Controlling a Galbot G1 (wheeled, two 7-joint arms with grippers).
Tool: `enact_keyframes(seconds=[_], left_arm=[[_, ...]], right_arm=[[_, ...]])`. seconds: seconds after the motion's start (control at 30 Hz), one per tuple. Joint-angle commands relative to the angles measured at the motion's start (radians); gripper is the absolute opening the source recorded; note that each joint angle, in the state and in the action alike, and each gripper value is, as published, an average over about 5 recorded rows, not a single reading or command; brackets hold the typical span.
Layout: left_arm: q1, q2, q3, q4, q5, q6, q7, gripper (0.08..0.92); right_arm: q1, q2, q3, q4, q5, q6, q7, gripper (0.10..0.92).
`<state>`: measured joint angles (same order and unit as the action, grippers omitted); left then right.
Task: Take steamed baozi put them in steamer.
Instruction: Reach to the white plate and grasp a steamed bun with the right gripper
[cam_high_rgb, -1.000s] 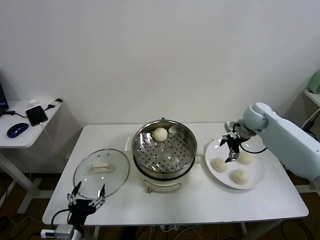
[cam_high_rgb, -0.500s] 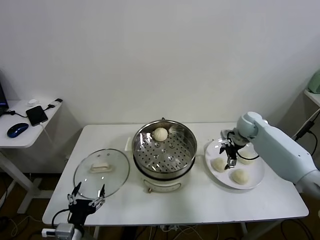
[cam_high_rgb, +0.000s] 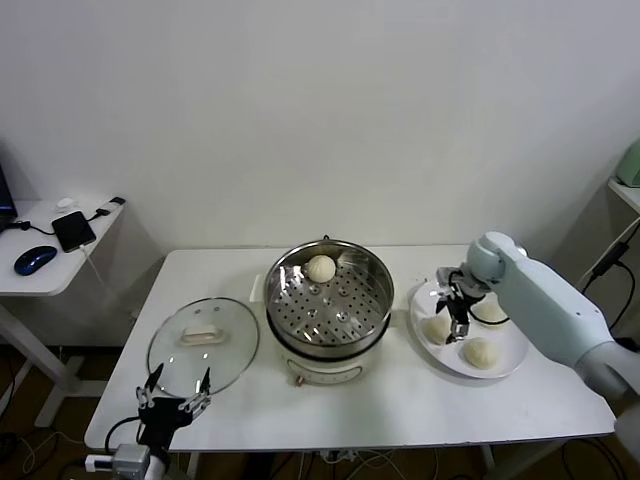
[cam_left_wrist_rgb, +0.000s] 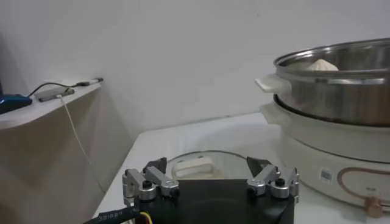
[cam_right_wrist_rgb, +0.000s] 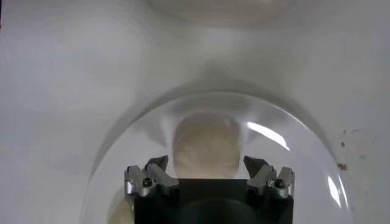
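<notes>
Baozi (cam_high_rgb: 437, 328) on plate (cam_high_rgb: 507, 362), right hand (cam_high_rgb: 455, 312) spread above it, pointing down

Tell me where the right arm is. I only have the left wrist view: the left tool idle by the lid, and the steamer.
Observer: The right tool hangs over a plate on the right of the steamer.
Operator: Anything on the plate?
Observer: Three baozi; the tool is above the one nearest the steamer.
Operator: Gripped?
Observer: No. The right wrist view shows the jaws open, one on either side of that baozi.
</notes>
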<state>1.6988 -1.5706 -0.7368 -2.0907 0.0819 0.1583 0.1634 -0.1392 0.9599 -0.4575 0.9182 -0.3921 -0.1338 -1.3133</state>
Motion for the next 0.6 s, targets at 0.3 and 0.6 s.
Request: enact_keyframes(seconds=[0.3,0.6], left_arm=[[0.001,-0.001,0.000,0.002,0.000,-0.003,-0.001,0.823],[-0.001,-0.001,0.002,0.003,0.000,-0.004,-0.001,0.823]], right_arm=[[-0.004,0.018,0.006,-0.027,-0.012,0.012,0.008,0.779],[0.006,-0.003,0.016,-0.007,0.000,0.006,0.001,0.527]])
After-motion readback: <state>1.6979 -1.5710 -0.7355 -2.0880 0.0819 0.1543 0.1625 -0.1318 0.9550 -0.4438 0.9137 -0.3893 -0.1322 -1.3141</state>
